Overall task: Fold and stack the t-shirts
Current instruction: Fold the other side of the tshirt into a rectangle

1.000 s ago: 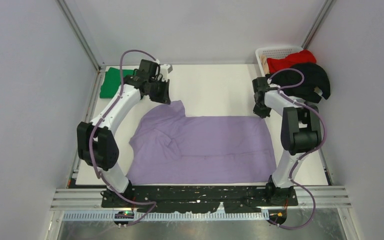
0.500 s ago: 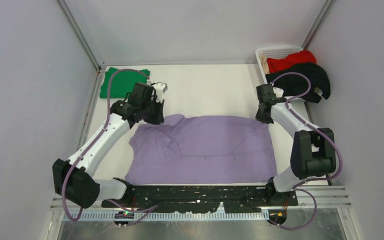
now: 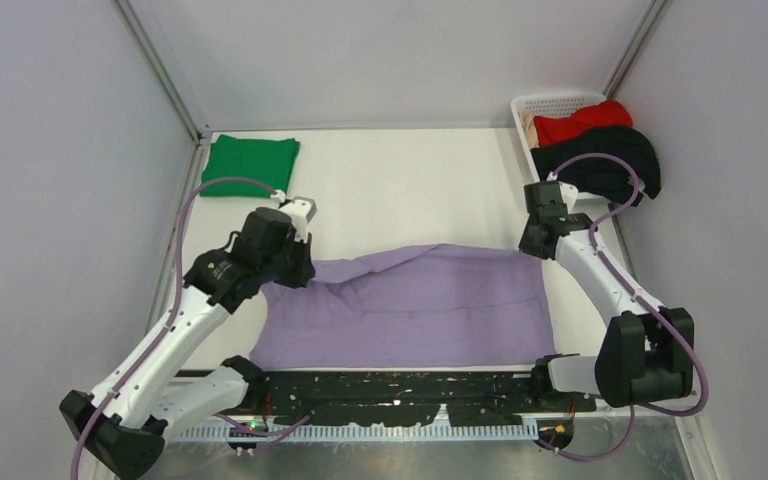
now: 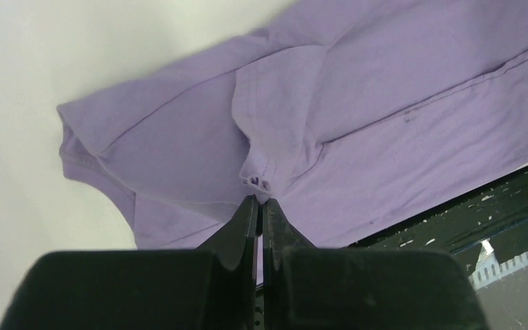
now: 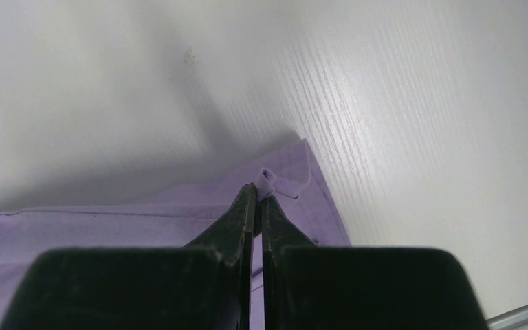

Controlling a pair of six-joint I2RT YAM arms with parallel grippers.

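Progress is early: green shirt (image 3: 250, 165) lies folded at the worktop's (image 3: 410, 190) far left, purple shirt (image 3: 410, 310) lies mid-worktop with left tool (image 4: 258, 199) and right tool (image 5: 256, 187) clamped on its far corners, and red shirt (image 3: 585, 122) and black shirt (image 3: 610, 160) wait at the basket (image 3: 550, 102).

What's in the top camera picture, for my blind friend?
The left hand and the right hand pinch the far edge of a purple t-shirt lying on a white table. A folded green t-shirt lies far left; a red shirt and a black shirt spill from a white basket far right.
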